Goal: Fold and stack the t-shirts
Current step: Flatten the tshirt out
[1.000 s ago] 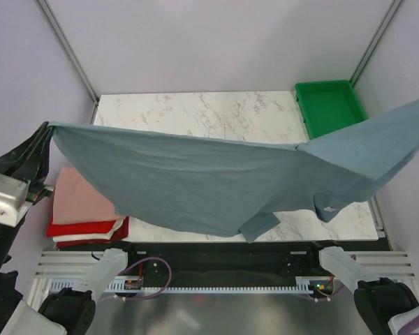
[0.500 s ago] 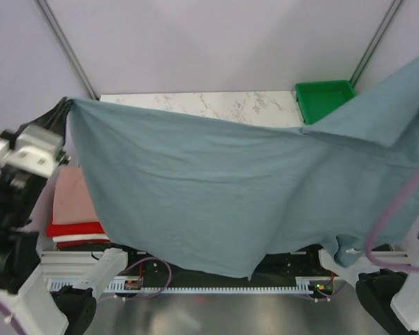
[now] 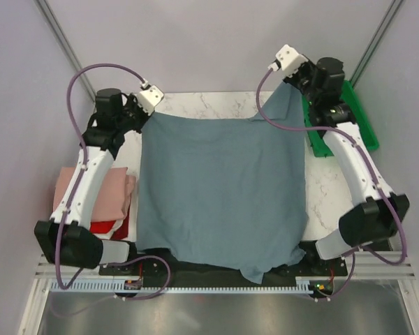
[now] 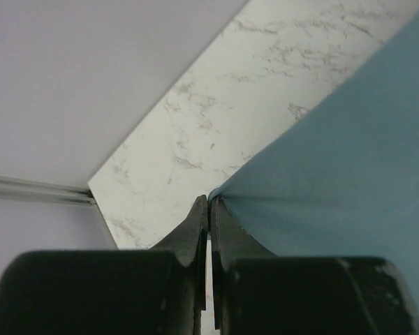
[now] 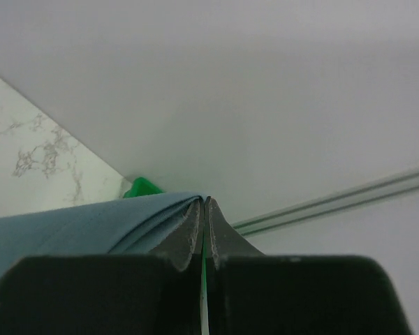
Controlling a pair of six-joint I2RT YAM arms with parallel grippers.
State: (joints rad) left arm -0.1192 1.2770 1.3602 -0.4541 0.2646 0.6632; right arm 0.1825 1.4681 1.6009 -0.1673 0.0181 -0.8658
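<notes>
The large slate blue-grey t-shirt (image 3: 220, 192) is spread in the air over the marble table (image 3: 195, 103), its near hem hanging past the front edge. My left gripper (image 3: 144, 113) is shut on its far left corner, seen pinched in the left wrist view (image 4: 211, 199). My right gripper (image 3: 293, 89) is shut on its far right corner, held well above the table, with cloth bunched at the jaws in the right wrist view (image 5: 204, 200). A stack of folded shirts, dusty-pink (image 3: 105, 195) on top with red (image 3: 121, 225) below, lies at the left edge. The white one is not clearly visible.
A green plastic tray (image 3: 356, 118) sits at the back right, partly behind my right arm; it also shows in the right wrist view (image 5: 141, 187). Grey walls close in the table at the back and sides.
Both arms swung from high and near to far over the table, carrying the blue-grey shirt forward and down. It is now spread out over the table, still held in the air.
</notes>
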